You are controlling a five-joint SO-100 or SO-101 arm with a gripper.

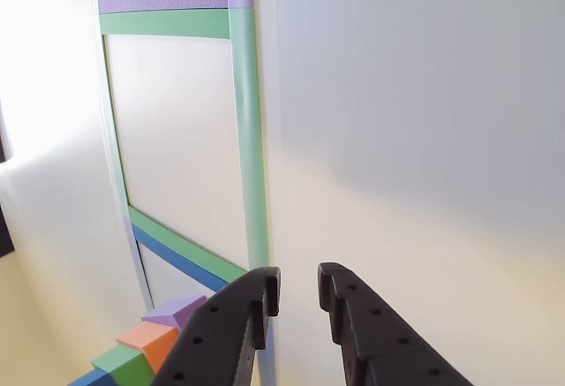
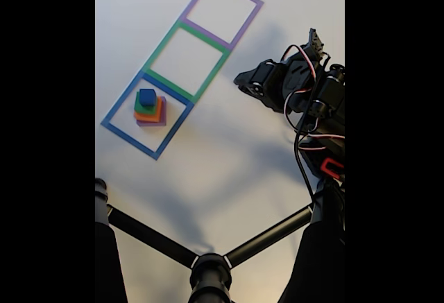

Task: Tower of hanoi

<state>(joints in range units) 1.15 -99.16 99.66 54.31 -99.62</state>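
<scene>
Blocks are sitting stacked as a tower (image 2: 149, 107) well away from the pincer (image 1: 298, 291), inside the blue tape square (image 2: 122, 100) at the far-left end of the taped row in the fixed view. They are lying largest at the bottom: purple slab (image 2: 163, 113), then orange block (image 2: 157, 115), green cube (image 2: 141, 108) and blue cube (image 2: 147, 97) on top, which is the starting order the puzzle calls for, so no block appears to have been shifted yet. In the other view the same stack is showing at the lower left, just beside the pincer's left finger, with the purple slab (image 1: 181, 309), orange block (image 1: 150, 340) and green cube (image 1: 126, 364) peeking past it.

Pincer fingers are standing slightly parted with nothing between them, hanging above bare white worktop (image 1: 424, 139) to the right of the tape. The arm (image 2: 291, 81) is hovering off to the side of the squares, probably so the stack stays unobstructed before an approach.

Green tape square (image 2: 159, 44) and purple tape square (image 2: 196, 1) are lying beyond the stack along the row, both empty; they are likely serving as the other two pegs. A black stand (image 2: 208, 268) is crossing the near edge in the fixed view. Reaching the blue cube would mean swinging left toward the stack and opening wider.
</scene>
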